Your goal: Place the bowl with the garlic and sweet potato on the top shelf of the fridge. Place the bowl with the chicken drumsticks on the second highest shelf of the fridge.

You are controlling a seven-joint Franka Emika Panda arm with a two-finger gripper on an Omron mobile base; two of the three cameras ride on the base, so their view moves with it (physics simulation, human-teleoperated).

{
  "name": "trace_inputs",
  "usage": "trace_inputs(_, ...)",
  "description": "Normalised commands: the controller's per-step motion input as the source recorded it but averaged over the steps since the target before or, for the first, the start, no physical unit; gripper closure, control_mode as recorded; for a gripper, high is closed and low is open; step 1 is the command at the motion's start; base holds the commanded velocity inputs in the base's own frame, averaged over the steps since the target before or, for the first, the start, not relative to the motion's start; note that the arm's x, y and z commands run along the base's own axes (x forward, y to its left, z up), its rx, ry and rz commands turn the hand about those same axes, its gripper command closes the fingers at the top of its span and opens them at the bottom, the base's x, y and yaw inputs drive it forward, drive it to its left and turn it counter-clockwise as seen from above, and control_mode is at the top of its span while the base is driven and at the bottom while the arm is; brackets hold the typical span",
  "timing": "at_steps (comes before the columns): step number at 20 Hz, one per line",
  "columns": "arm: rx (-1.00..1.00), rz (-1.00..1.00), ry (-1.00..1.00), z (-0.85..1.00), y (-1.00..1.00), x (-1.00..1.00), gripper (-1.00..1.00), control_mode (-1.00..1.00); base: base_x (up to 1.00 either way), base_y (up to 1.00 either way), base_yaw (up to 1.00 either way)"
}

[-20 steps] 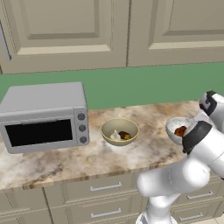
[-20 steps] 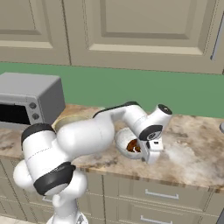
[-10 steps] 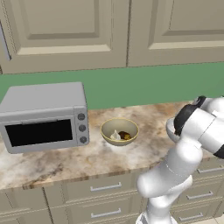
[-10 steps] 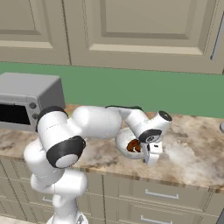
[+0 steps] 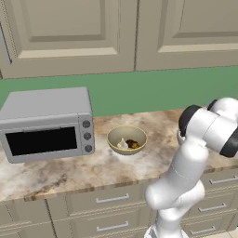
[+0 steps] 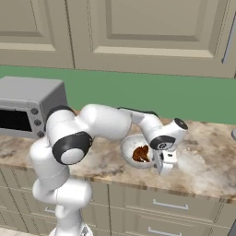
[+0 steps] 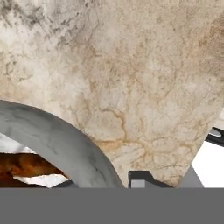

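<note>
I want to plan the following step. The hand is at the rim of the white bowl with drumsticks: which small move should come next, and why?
Probably a short straight lift. The gripper sits at the near rim of the white bowl, its fingers seemingly closed on that rim, while the chicken drumsticks lie inside and the bowl rests on the counter.

Marbled beige-tan countertop [image 7: 131, 78] covers most of the frame, darker brown veining toward the lower middle. Curved grey-white rim of the bowl with chicken drumsticks [image 7: 57, 140] arcs in from the left edge, sweeping down to bottom center. Inside that arc, lower left corner: glossy reddish-brown chicken drumsticks [image 7: 26, 166], with pale bowl interior showing above and below the meat. One dark finger tip [image 7: 140, 178] pokes up at bottom center, just right of the rim's outer face; can't tell if it touches. Rim wall sits right where the gripper [image 7: 107, 181] closes; the other tip is barely visible at bottom left of the rim.
</note>
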Motion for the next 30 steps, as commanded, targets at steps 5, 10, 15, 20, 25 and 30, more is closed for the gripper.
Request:
trace_inputs(5,0.0,0.0,-0.09,0.31,0.42,-0.24,1.0,-1.0,0.0,0.0,0.0)
trace_inputs(10,0.0,-0.01,-0.29,0.95,0.99,-0.54,1.0,-1.0,0.0,0.0,0.0)
trace_inputs(15,-0.06,0.0,-0.25,1.0,1.0,-0.71,1.0,-1.0,0.0,0.0,0.0)
trace_inputs(20,-0.17,0.0,-0.2,0.9,1.0,-0.71,1.0,-1.0,0.0,0.0,0.0)
trace_inputs(25,-0.22,0.01,-0.06,0.82,1.0,-0.56,1.0,-1.0,0.0,0.0,0.0)
trace_inputs(30,-0.09,0.1,0.23,0.68,1.0,-0.27,1.0,-1.0,0.0,0.0,0.0)
